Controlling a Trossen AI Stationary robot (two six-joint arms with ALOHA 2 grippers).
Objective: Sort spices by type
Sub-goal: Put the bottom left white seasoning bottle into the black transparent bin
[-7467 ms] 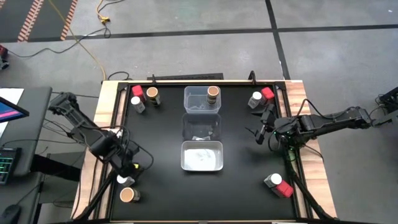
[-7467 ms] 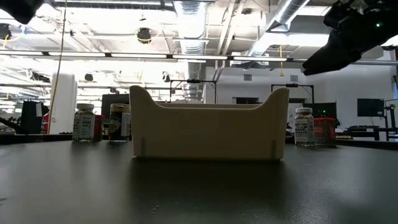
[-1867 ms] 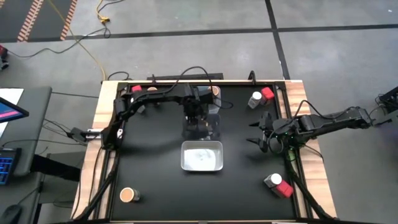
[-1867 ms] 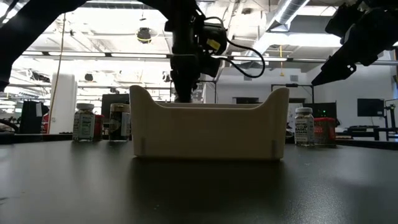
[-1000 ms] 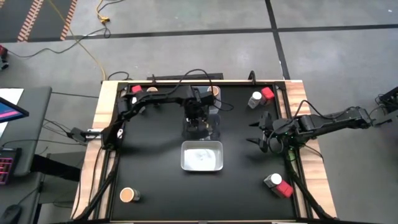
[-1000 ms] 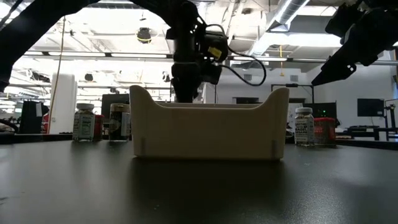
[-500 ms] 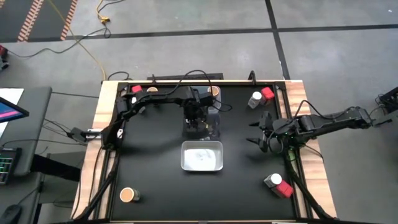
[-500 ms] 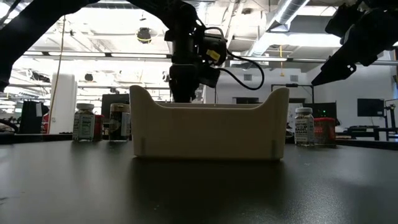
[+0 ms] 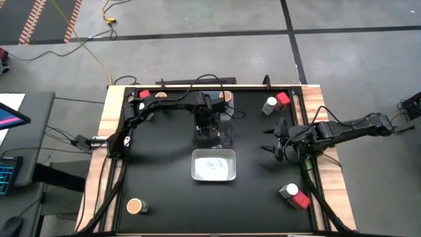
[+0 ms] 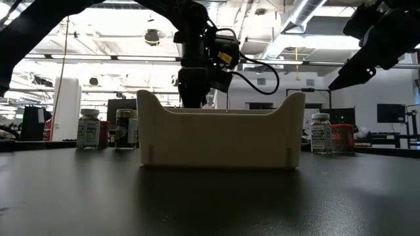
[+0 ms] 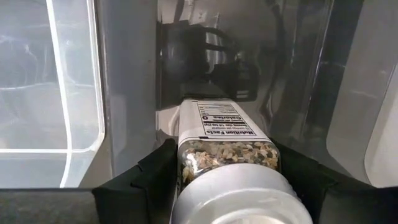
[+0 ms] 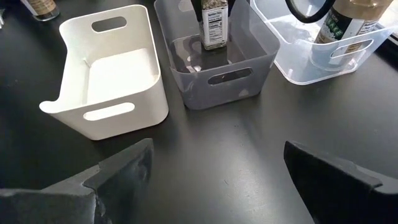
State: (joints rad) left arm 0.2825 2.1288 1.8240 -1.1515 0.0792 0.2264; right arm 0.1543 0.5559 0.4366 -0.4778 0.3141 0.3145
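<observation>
My left gripper [image 9: 206, 128] reaches down into the grey middle bin [image 9: 223, 139], shut on a white-topped spice jar [image 11: 227, 149]; that jar [image 12: 214, 25] stands upright in the bin in the right wrist view. A brown-topped jar [image 9: 225, 97] sits in the clear far bin [image 9: 200, 108]. The white near bin [image 9: 214, 164] holds no jar. My right gripper [image 9: 275, 141] hovers open at the table's right. Other jars stand at far right [image 9: 276, 102], near right [image 9: 293, 194], near left [image 9: 136, 206] and far left [image 9: 143, 94]. My left gripper pinches the white-topped jar just under its white cap [image 11: 239, 199], between its two fingers [image 11: 149, 174], coming from above and pointing down. The jar stays upright inside the middle bin, its base [image 12: 215, 45] at the bin floor or just above it; I cannot tell which.
The three bins stand in a row down the table's middle. In the low view the white bin [image 10: 220, 134] hides the other two, with jars to its left [image 10: 88, 130] and right [image 10: 320, 134]. Bare black table lies left and right of the bins.
My left gripper has moved from the near left corner to the middle bin with the jar. My right arm has shifted and turned a little.
</observation>
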